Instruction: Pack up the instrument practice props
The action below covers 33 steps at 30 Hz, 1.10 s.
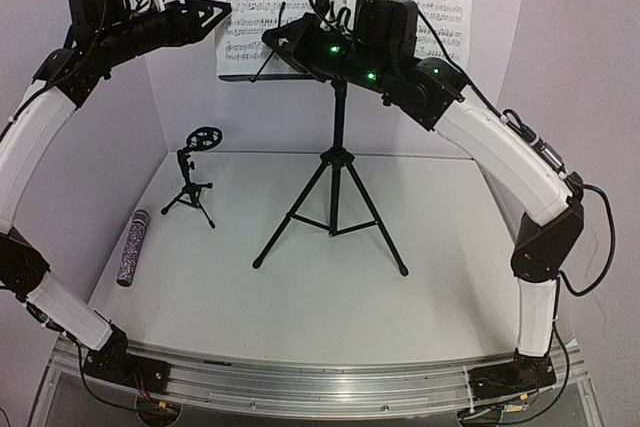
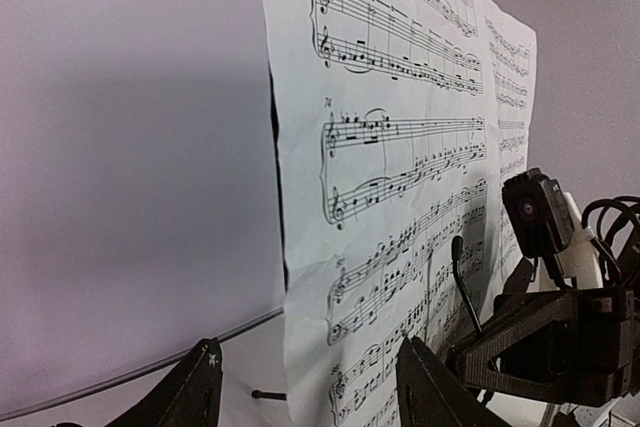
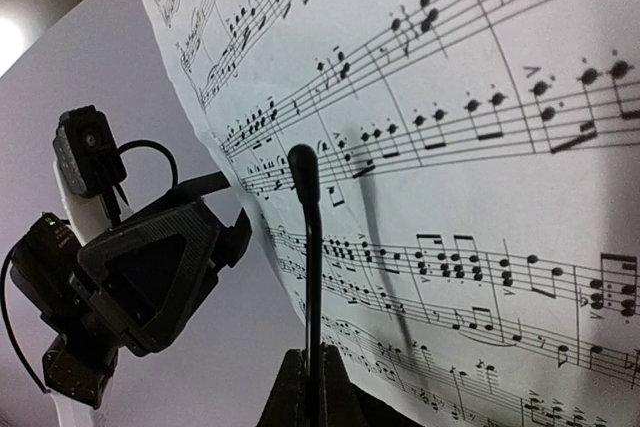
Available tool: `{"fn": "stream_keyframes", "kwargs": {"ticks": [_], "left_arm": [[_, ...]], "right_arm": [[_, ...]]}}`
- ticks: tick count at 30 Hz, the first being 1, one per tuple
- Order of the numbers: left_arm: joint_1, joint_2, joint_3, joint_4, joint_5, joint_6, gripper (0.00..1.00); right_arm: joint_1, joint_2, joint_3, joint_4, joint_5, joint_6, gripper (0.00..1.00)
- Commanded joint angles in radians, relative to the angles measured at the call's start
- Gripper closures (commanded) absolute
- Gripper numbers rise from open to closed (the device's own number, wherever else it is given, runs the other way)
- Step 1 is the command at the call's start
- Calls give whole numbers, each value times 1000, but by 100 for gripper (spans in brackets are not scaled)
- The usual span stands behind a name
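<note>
- The step in hand looks like taking the sheet-music pages (image 1: 285,7) off the music stand (image 1: 338,162), the first of the props to be packed.
- The stand rests on its tripod toward the far edge of the worktop (image 1: 300,297), about midway between the left and right edges. Two pages lean side by side on its desk.
- The left gripper (image 2: 308,347) is wide open and holds nothing. Seen from its own wrist camera, the left edge of the left page hangs between its two fingers (image 2: 195,392), touching neither one.
- The right gripper (image 3: 308,382) has its fingers drawn together around the middle of a thin black page-holder rod (image 3: 305,247) in front of the left page, and appears clamped on it. Judging from the wrist view, the rod stands just off the paper.
- The microphone (image 1: 133,247) lies flat near the left edge, and the small mic stand (image 1: 190,182) is upright toward the far left corner. Neither is being handled.
- The next move calls for the left fingers to close squarely on the page margin. The rod needs to be held off the paper so the sheet can slide out leftward or upward.
- A thin sheet may buckle or slip in a shallow pinch, so a deeper bite on the margin seems wise.
</note>
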Motion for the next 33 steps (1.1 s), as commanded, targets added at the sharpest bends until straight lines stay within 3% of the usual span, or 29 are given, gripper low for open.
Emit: {"fn": "stream_keyframes", "kwargs": {"ticks": [1,3,5,8,10,20,25,33], "left_arm": [[6,15,5,18,50,-8,41],[8,29,17,13,56,-13,45],[9,28,16,23,67,-18,57],[10,5,-11,37,53,-26,87],[11,-11,-28,30,18,-30,99],[45,-69,-87,34,-15,-8,100],[117,-94,-74,60,-70,-6,100],[185,-228,-146,86,-386,61,100]], "right_arm": [[-1,-31,-32,90,-14,13,100],[-1,-37,-48,102,-19,15,100],[-1,-42,-58,107,-21,12,100],[-1,-46,-69,111,-21,8,100],[-1,-49,-78,114,-18,5,100],[-1,-80,-135,126,21,-11,100],[-1,-94,-156,131,31,-20,100],[-1,-100,-165,137,29,-30,100]]}}
